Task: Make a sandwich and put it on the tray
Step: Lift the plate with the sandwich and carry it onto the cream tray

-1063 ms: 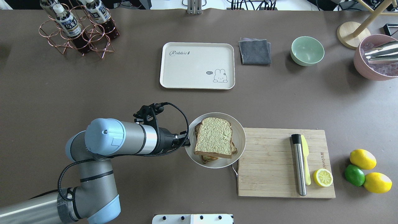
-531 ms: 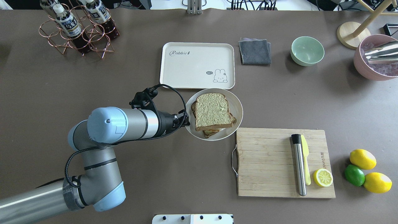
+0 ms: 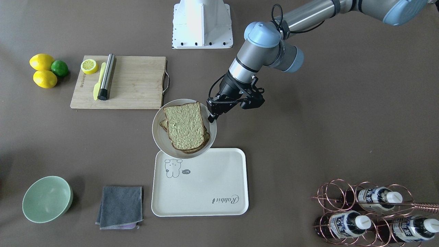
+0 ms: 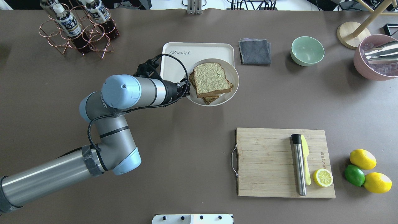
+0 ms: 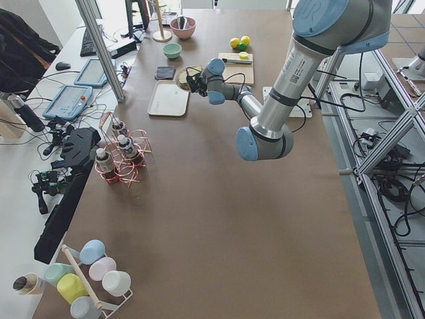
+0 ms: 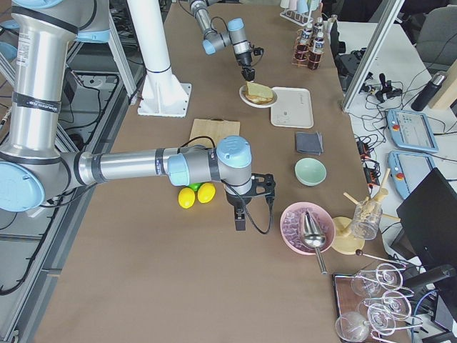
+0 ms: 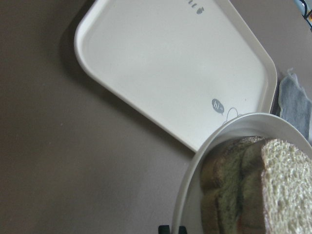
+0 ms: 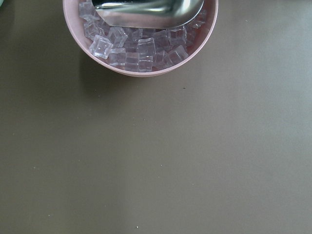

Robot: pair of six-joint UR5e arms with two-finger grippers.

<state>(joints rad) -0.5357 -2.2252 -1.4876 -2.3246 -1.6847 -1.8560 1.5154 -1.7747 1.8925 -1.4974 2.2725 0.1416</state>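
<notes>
**Overhead exterior: sandwich point(image 4: 212, 79) on its plate point(image 4: 234, 70), gripped over the tray point(image 4: 174, 67)**

Two slices of tan, brown-crusted bread lie stacked on the small white round plate, the lower slice showing past the top one's edge. Any filling between them is hidden. The left gripper point(image 4: 186, 89) is clamped on the plate's rim on the robot's left side and carries the plate raised off the table. In the front-facing view the plate overlaps only the tray's edge nearest the robot, stopping just short of the small line drawing. From overhead it covers much of the tray's right half. The left wrist view shows the cream tray lying below the plate's rim.

Right of the tray are a folded grey cloth point(image 4: 255, 51) and a green bowl point(image 4: 307, 50). Nearer the robot lies the wooden cutting board point(image 4: 267, 161), well apart from the plate.

The right gripper point(image 6: 240, 221) shows only in the exterior right view, near a pink bowl point(image 6: 294, 239) of ice cubes. Its fingers are wide apart.
</notes>
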